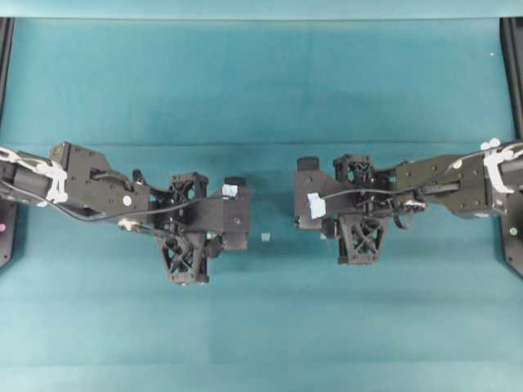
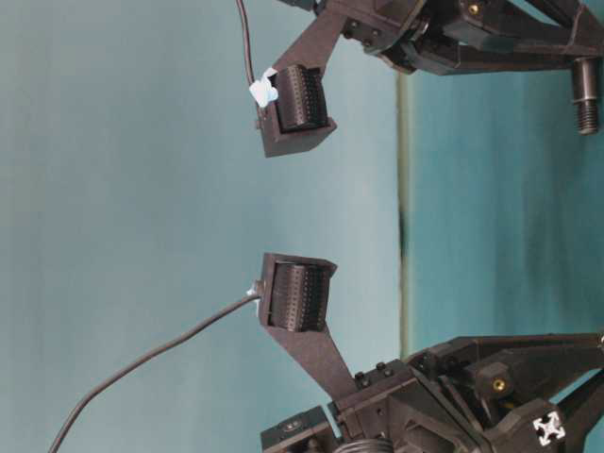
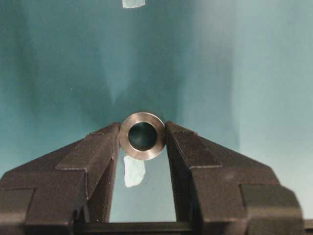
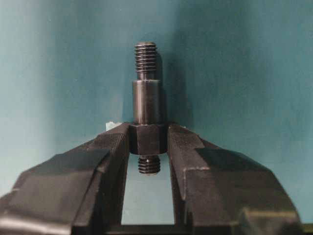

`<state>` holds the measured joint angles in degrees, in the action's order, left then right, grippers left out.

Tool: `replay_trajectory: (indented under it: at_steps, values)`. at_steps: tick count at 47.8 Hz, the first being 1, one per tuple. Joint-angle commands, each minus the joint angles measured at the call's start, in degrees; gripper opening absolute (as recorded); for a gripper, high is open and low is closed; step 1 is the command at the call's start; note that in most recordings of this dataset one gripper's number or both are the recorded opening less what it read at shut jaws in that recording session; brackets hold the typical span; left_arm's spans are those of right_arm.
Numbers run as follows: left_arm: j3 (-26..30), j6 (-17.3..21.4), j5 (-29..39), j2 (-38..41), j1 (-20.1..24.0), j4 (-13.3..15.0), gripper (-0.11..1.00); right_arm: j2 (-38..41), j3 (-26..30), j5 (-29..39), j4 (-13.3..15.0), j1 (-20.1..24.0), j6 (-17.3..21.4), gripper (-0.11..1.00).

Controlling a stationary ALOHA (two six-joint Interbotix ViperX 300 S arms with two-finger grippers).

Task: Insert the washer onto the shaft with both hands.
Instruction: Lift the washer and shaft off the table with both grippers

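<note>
In the left wrist view the washer [image 3: 142, 136], a grey-brass ring with a dark hole, sits pinched between the tips of my left gripper [image 3: 142, 138], its hole facing the camera. The right wrist view shows the shaft [image 4: 146, 98], a dark stepped rod with threaded ends. My right gripper [image 4: 147, 139] is shut on its thick hexagonal collar, and the long end points away from the jaws. From overhead, the left gripper [image 1: 186, 224] and right gripper [image 1: 357, 204] face each other across a gap, and their bodies hide both parts. In the table-level view a threaded rod end [image 2: 586, 94] shows at the upper right.
Pale tape scraps lie on the teal mat: one between the arms [image 1: 265, 237], one under the left jaws [image 3: 133, 171], one under the right jaws. Black frame rails stand at the left [image 1: 5, 49] and right [image 1: 513, 49] edges.
</note>
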<state>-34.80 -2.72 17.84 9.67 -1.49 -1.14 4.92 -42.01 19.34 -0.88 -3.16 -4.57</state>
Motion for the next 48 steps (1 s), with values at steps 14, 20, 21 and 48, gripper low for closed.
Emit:
replay_trajectory:
  at_steps: [14,20,21,48]
  values:
    - [0.18,0.09,-0.18,-0.79,-0.09,-0.09,0.36,-0.18,0.53,0.44,0.09,-0.18,0.00,-0.01]
    - [0.09,0.09,-0.18,-0.79,-0.09,-0.09,0.36,-0.18,0.53,0.44,0.09,-0.09,0.00,-0.01]
    - [0.18,0.09,-0.18,-0.79,-0.09,-0.09,0.36,-0.26,0.53,0.44,0.09,-0.09,0.00,-0.01]
    - [-0.97,-0.53,-1.05,-4.04,0.79,-0.09,0.36,-3.34,-0.09,-1.67,0.09,0.00,0.35,-0.01]
